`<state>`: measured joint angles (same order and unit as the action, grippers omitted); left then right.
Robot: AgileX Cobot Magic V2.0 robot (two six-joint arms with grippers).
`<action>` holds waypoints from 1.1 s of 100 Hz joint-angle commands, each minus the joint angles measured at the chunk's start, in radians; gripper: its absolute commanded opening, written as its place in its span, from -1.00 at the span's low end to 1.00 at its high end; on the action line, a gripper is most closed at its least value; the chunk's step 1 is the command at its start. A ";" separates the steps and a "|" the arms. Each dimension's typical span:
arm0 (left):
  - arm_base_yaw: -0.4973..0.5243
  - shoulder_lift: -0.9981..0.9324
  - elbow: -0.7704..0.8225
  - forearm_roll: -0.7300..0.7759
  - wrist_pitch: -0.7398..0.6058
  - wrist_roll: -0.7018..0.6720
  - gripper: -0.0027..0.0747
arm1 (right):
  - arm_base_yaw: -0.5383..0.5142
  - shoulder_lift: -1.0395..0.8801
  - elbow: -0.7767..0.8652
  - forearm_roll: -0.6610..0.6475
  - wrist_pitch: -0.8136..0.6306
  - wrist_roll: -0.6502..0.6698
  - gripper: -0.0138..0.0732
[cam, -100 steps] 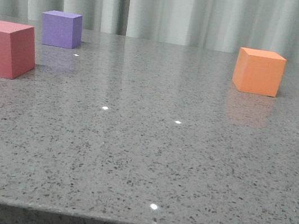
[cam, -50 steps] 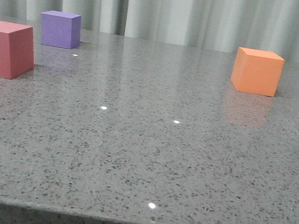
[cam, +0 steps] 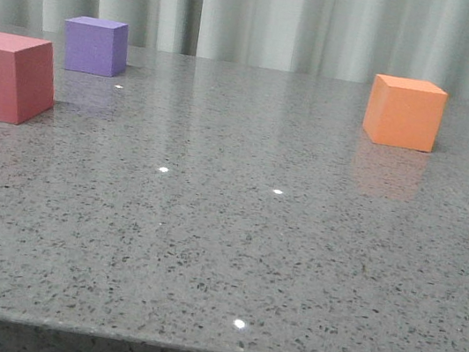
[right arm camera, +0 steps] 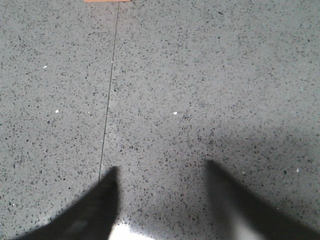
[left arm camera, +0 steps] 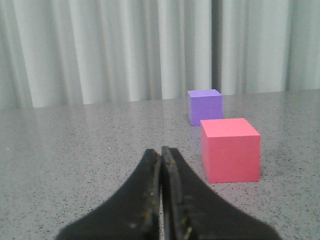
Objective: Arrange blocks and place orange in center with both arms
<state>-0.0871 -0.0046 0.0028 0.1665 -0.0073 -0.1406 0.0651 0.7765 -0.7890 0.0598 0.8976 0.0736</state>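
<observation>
We see 3 blocks on the counter (cam: 231, 256): orange cube (cam: 404, 112) far right, red-pink cube (cam: 7, 76) and purple cube (cam: 95, 45) far left. Left gripper (left arm camera: 161, 165) fingers pressed together, right gripper (right arm camera: 162, 182) fingers spread. Risk: closed fingers nudging the red-pink cube instead of straddling it.

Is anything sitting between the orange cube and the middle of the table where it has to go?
Nothing visible. The matte orange foam cube stands far right; the speckled grey table between it and the middle is bare. The red-pink cube and purple cube stand far left.
</observation>
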 commanded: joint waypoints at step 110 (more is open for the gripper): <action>0.004 -0.031 0.043 -0.004 -0.078 -0.002 -0.98 | 0.111 0.947 -0.881 0.021 -0.062 -0.008 0.80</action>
<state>-0.0871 -0.0046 0.0028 0.1665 -0.0073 -0.1406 0.1744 1.7252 -1.6040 0.0891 0.8631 0.0736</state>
